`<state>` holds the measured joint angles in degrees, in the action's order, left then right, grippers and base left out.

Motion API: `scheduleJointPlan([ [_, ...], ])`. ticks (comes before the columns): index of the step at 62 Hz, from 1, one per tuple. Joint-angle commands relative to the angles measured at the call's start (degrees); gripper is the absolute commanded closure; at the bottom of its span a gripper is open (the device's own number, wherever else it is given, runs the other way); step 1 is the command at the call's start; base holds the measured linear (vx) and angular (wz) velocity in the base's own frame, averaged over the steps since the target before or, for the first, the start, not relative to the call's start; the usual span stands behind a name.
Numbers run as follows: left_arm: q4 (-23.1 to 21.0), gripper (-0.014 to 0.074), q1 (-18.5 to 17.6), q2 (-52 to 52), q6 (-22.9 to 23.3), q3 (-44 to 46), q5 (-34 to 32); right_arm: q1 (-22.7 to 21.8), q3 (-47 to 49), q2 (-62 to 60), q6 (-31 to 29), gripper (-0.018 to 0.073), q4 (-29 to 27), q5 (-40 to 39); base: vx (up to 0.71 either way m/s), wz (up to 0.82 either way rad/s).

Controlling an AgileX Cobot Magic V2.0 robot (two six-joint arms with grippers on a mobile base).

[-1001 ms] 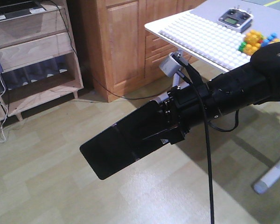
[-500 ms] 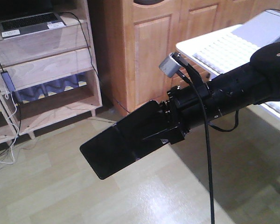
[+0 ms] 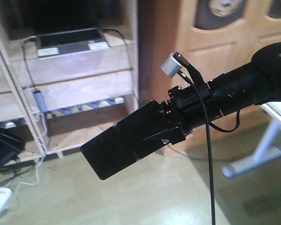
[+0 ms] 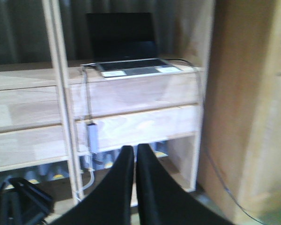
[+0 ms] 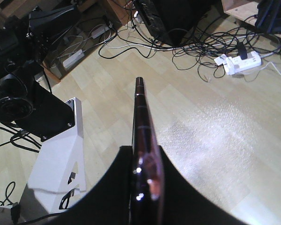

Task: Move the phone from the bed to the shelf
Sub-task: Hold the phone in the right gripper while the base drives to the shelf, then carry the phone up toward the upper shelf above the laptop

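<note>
Pinching the phone endwise, your right gripper leaves overhang for the shelf; left gripper closed, empty.

A pale plank floor gleams under soft light. An orange-brown panelled cabinet stands just beside the shelf. A white bench leg rests on the floor; black cables and a white power strip sprawl across it.

Laptop, pwr strip, cables.
</note>
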<state>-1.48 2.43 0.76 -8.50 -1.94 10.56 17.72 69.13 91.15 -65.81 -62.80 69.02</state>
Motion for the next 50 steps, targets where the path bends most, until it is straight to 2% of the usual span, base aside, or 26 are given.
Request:
scheduleJointPlan([
  [1,-0.52,0.0595,-0.2,0.77,0.33,1.22,-4.15,-0.01,1.61,-2.53,-0.47,0.0561,-4.48,4.67,0.51,0.43],
  [26,-0.52,0.0595,-0.2,0.77,0.33,1.22,-4.15,-0.01,1.61,-2.53,-0.47,0.0561,-4.48,4.67,0.49,0.39],
  [50,-0.52,0.0595,-0.2,0.77,0.33,1.22,-4.15,-0.01,1.61,-2.53,-0.47,0.0561,-4.48,4.52,0.42,0.17],
])
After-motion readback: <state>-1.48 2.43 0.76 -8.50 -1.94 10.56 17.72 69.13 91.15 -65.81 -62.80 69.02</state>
